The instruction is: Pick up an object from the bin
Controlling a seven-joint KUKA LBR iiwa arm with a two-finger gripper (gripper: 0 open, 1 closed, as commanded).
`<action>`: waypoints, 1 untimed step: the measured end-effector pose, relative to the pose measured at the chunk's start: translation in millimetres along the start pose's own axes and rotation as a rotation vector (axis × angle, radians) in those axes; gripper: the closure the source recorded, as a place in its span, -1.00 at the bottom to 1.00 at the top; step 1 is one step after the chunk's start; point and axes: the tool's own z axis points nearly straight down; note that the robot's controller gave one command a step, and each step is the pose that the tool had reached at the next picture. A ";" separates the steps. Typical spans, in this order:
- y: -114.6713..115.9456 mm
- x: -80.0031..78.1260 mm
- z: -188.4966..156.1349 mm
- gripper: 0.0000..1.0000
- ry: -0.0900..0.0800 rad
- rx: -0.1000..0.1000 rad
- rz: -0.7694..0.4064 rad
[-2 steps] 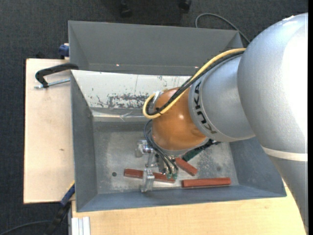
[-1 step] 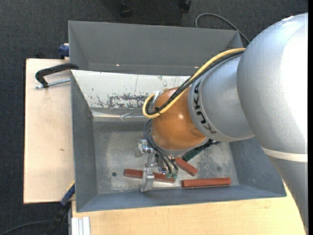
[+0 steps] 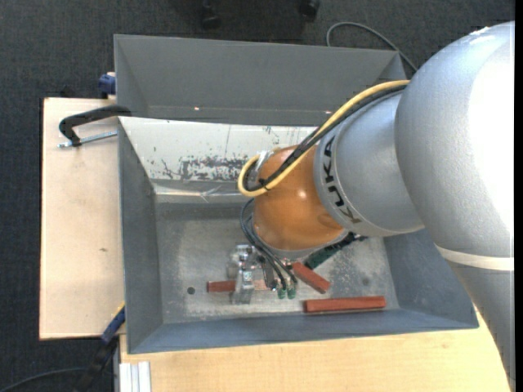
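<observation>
Camera view, bin contents and own parts, one entry: grey metal bin [image 3: 139, 243], floor speckled, back wall scuffed with dark marks; my arm [image 3: 425, 162], silver, entering from the right, with a yellow cable [image 3: 343, 109] looping along it down to the wrist; orange cover [image 3: 290, 207] on my wrist, rounded, hanging over the middle of the floor; my pincer [image 3: 243, 282], metal, pointing down below the cover, low over the front part of the floor, a little left of centre; whether it is spread or pressed together I cannot tell; item one, short red-brown bar [image 3: 217, 287], lying flat, its right end reaching my pincer, its left end free, contact or grip not discernible; item two, tilted red piece [image 3: 313, 279], just right of my pincer, partly under the cover; item three, long red-brown bar [image 3: 344, 305], flat, near the front wall, apart from my pincer on the right; item four, small dark speck [image 3: 190, 291], on the floor left of the short bar; thin dark cables with green ends hang beside my pincer on its right.
</observation>
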 end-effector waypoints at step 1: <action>1.2 -2.7 -89.6 1.00 -0.013 -0.003 0.001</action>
